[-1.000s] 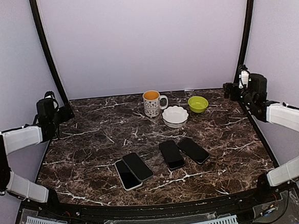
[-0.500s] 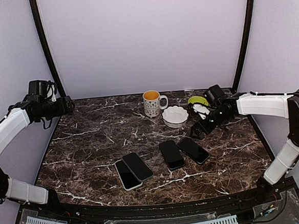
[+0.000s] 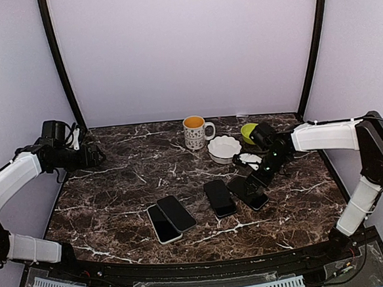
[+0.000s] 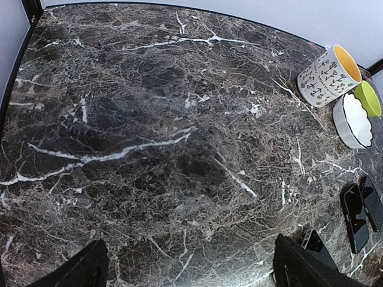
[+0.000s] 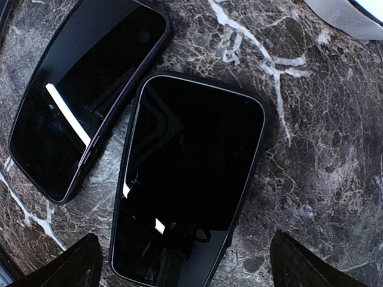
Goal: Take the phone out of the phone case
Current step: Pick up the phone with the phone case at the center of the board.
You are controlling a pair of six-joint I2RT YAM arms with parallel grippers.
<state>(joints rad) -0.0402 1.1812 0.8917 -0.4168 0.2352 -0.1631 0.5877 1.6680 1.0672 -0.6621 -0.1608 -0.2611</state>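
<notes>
From above, we see four phones lying in a loose row in front of the white bowl (image 3: 224, 149). The right gripper (image 3: 248, 176) hangs over the rightmost phone (image 3: 256, 199), which lies just in front of the bowl and slightly to its right. Its jaws are spread wide and hold nothing. The left gripper (image 3: 94, 155) sits well to the left of the bowl, also wide and empty. We judge this to be the approach, since nothing is gripped yet.

The left wrist view adds what the overhead cannot: both left fingers (image 4: 90, 266) stand far apart over bare marble tabletop (image 4: 149, 149), with the bowl and phones off at the right edge.

The right wrist view brings the target close. A dark rim, which we take for the phone case (image 5: 260, 107), runs round the glass — a detail too small to see from above. The right fingers (image 5: 72, 263) stand either side of one end of it; whether they touch, we cannot tell. Next we would pin the case and pry at a corner — the thin lip offers little to catch.
</notes>
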